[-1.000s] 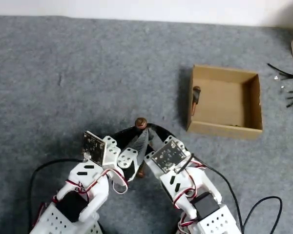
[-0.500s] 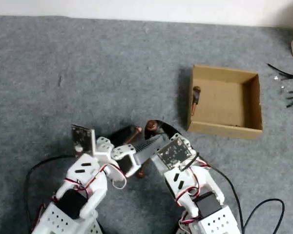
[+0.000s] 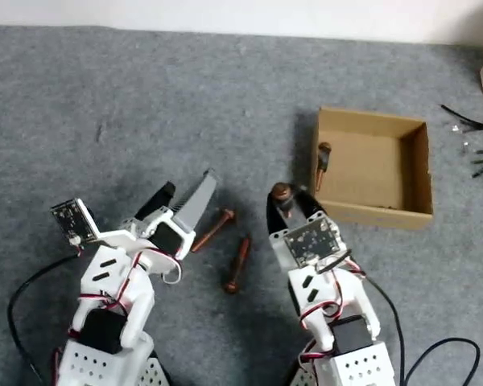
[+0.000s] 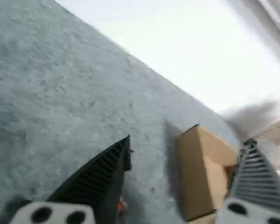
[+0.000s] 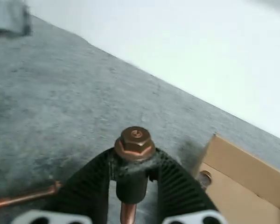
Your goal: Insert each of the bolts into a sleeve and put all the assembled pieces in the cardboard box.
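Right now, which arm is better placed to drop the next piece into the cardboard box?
Right. The right gripper is shut on a bolt near the cardboard box; the left gripper is open, empty and farther off.

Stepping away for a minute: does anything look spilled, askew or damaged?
Nothing stands out. The box sits upright with one piece inside, two bolts lie loose on the carpet, and the right gripper holds a third bolt upright.

Wide-spread gripper (image 4: pixel 189 139), cardboard box (image 4: pixel 201 173) beyond

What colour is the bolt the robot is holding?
Shiny copper-brown. The bolt shows best in the right wrist view.
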Robot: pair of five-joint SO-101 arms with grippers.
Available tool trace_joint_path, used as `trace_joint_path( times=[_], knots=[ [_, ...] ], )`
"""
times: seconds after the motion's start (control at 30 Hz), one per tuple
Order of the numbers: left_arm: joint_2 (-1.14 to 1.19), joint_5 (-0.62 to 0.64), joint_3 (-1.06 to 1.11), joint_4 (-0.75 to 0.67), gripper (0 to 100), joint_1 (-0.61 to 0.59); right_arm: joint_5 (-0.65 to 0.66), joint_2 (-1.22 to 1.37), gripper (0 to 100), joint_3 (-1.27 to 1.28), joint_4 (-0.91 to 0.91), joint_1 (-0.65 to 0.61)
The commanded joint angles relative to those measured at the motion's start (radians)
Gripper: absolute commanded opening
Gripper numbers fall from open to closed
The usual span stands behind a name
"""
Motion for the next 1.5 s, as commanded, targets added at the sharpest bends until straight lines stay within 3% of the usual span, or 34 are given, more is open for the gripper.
trace_joint_path(
  times=[0.0, 0.23, 0.5, 0.6, 0.83, 1.0, 1.27, 1.47],
  knots=[
    [-0.008, -0.207, -0.001, -0.02, 30, -0.016, 0.0, -0.005, 0.5, 0.148, -0.042, 0.051],
    [-0.008, -0.598, -0.005, -0.023, 0, -0.025, 0.0, -0.005, 0.5, 0.148, 0.018, 0.099],
    [-0.012, -0.967, 0.064, -0.023, 1, -0.082, -0.043, -0.007, 0.5, 0.148, 0.015, 0.216],
    [-0.007, -0.977, 0.064, -0.023, 1, -0.082, -0.124, -0.005, 0.5, 0.14, -0.013, 0.255],
    [-0.004, -0.979, 0.064, -0.018, 1, -0.082, -0.132, 0.077, 0.5, -0.025, -0.01, 0.259],
    [-0.004, -0.98, 0.065, -0.018, 1, -0.082, -0.157, 0.424, 0.5, -0.283, -0.015, 0.257],
    [-0.004, -0.98, 0.065, -0.018, 1, -0.082, -0.413, 1.043, 0.5, -0.73, -0.117, 0.26],
    [-0.004, -0.98, 0.065, -0.018, 1, -0.082, -0.628, 1.385, 0.5, -0.869, -0.165, 0.341]
  ],
)
